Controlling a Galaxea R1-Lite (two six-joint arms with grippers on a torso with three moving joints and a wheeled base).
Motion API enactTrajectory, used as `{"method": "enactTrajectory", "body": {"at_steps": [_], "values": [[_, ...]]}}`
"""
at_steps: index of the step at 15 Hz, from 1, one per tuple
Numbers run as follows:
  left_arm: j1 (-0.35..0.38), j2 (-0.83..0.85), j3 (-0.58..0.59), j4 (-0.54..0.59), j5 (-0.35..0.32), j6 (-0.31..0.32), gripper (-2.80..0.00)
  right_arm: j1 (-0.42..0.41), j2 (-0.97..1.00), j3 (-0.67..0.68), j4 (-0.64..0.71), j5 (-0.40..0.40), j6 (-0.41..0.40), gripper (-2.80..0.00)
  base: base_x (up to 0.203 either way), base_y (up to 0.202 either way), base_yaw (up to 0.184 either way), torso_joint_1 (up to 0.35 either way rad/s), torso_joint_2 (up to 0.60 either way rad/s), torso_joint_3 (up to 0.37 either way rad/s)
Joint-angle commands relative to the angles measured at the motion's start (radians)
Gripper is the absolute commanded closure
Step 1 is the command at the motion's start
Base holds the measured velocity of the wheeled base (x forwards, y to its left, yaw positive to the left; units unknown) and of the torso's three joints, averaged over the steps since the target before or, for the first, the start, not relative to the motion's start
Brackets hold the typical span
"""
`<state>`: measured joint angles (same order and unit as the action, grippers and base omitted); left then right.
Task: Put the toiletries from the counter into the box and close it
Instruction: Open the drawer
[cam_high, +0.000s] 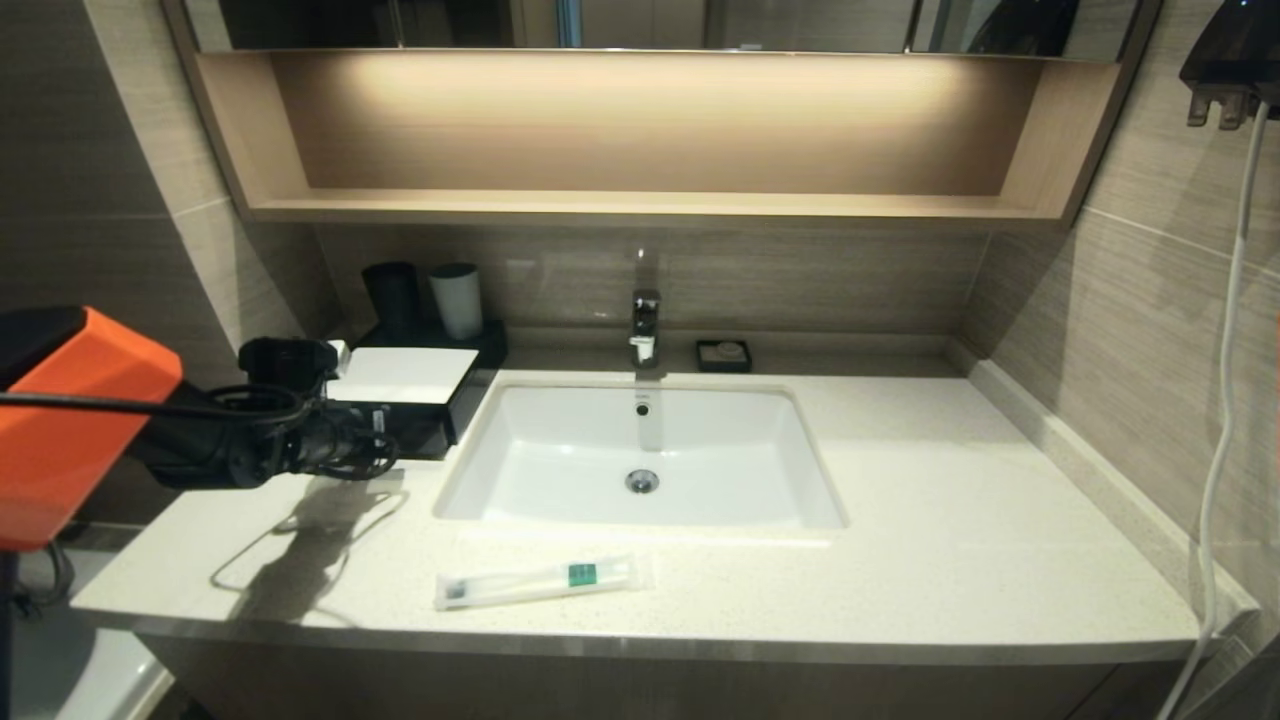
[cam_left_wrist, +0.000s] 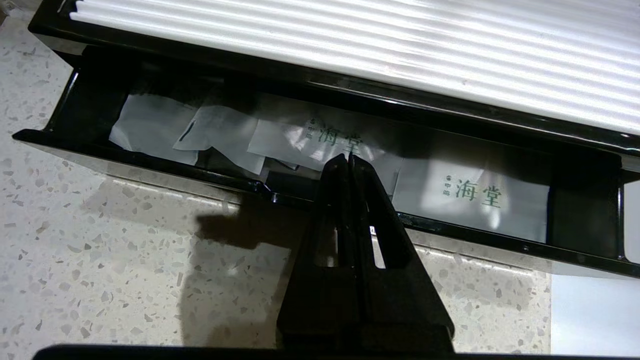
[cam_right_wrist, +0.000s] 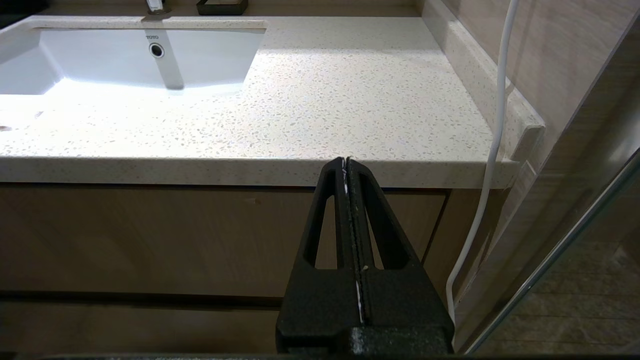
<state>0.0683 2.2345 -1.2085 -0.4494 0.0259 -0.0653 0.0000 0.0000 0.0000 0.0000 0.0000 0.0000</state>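
Head view high over the counter (cam_high: 900, 520); wrist views low, close, both sharing it.

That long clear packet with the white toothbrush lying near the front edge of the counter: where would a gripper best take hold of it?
Probably across its slim middle, coming straight down from above. The long clear plastic packet with the white toothbrush lies flat and almost parallel to the front edge of the off-white speckled stone counter, so its narrow width suits the fingers best.
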Motion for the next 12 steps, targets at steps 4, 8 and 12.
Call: {"method": "enactTrajectory", "body": {"at_steps": [4,8,12], "values": [[0.001,-0.008,-0.015,0.011,0.000,-0.001,0.00,0.000,0.000,0.000,0.000,0.000,0.000,0.00,0.000,0.000,0.000,0.000,0.00,0.000],[0.009,-0.040,-0.054,0.063,-0.004,-0.001,0.00,0.000,0.000,0.000,0.000,0.000,0.000,0.00,0.000,0.000,0.000,0.000,0.00,0.000],[0.017,-0.053,-0.092,0.128,-0.005,-0.001,0.00,0.000,0.000,0.000,0.000,0.000,0.000,0.00,0.000,0.000,0.000,0.000,0.00,0.000]]}}
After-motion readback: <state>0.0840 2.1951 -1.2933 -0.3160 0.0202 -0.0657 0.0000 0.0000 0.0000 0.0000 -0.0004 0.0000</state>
